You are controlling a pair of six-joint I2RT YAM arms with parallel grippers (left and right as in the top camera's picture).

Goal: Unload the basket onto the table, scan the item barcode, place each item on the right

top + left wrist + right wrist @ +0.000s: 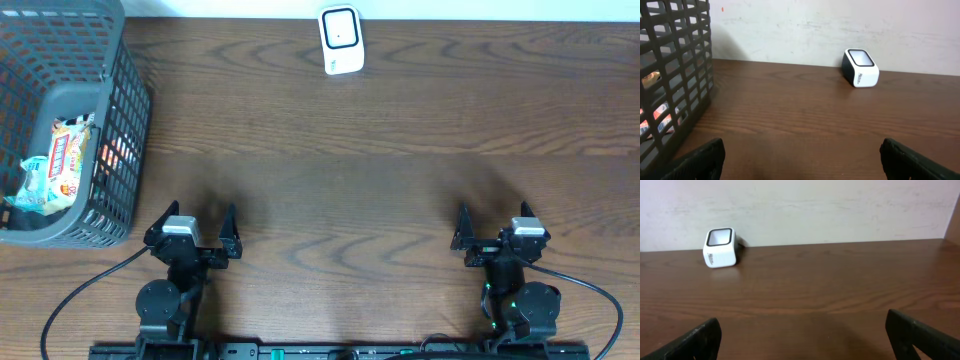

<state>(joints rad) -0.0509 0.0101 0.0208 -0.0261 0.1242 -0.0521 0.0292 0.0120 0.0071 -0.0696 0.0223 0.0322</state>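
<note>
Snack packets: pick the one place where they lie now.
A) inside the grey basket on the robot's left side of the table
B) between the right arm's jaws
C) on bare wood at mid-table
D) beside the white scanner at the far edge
A: the snack packets lie on the floor of the grey basket, well away from the white scanner at the far edge.

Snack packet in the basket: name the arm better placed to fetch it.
Left, probably. The left gripper sits open beside the basket holding the snack packet; the right gripper, also open, is across the table.
</note>
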